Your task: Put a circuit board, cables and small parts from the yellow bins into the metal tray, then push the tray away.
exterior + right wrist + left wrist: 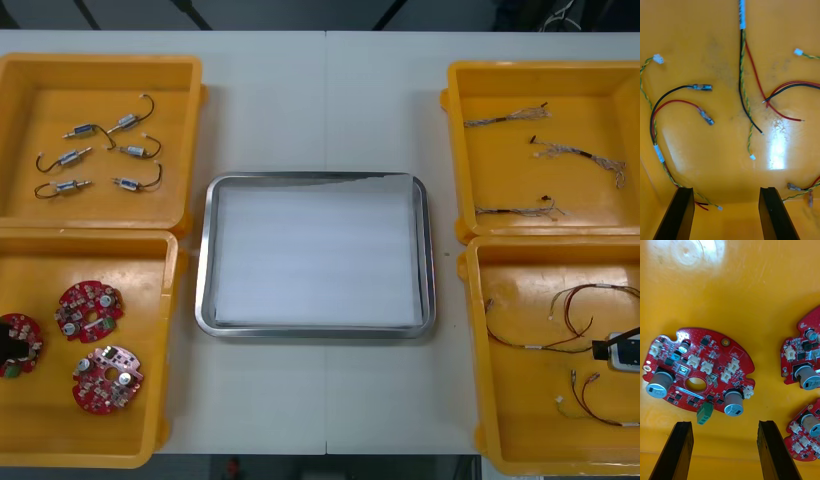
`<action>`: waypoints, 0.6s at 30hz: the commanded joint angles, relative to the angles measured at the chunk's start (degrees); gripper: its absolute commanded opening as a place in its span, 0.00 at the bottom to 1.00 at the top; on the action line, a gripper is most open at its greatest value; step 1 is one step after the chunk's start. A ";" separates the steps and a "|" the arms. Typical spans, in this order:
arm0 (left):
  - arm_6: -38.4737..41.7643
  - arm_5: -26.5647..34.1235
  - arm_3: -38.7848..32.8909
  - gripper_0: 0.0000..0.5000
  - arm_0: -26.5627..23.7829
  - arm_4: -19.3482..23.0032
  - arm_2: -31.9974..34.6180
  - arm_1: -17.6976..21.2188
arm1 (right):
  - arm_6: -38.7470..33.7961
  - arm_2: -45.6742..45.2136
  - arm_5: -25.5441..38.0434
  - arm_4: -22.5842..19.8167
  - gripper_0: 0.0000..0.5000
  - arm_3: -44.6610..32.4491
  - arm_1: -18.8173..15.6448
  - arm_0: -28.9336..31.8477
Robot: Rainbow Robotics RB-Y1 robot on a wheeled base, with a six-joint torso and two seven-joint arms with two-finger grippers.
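My left gripper [728, 452] is open above the near left yellow bin [150, 350]. Just beyond its fingertips lies a round red circuit board [696, 369], the leftmost board [32, 348] in that bin. Two more boards [88, 310] [105, 378] lie beside it. My right gripper [726, 213] is open low over the near right yellow bin [520, 400], at its right side [615, 350]. Red and yellow cables [745, 93] lie loose on the bin floor ahead of the fingers, and nothing is between them. The metal tray [205, 250], white inside, sits in the middle.
The far left yellow bin [190, 130] holds several small metal parts [100, 155]. The far right yellow bin [455, 150] holds thin twisted cables [545, 155]. Bare table lies beyond the tray's far rim.
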 commanded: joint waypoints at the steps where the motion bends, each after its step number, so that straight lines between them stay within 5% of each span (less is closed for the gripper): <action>1: -1.71 -1.60 0.23 1.00 -1.63 -1.27 -2.11 -0.45 | 0.43 -1.84 -1.82 0.84 1.00 -1.84 -2.30 4.05; 18: -1.62 -3.80 0.49 1.00 -4.71 -4.79 -7.56 -0.45 | 0.43 4.40 -5.51 3.57 1.00 2.73 -2.21 3.17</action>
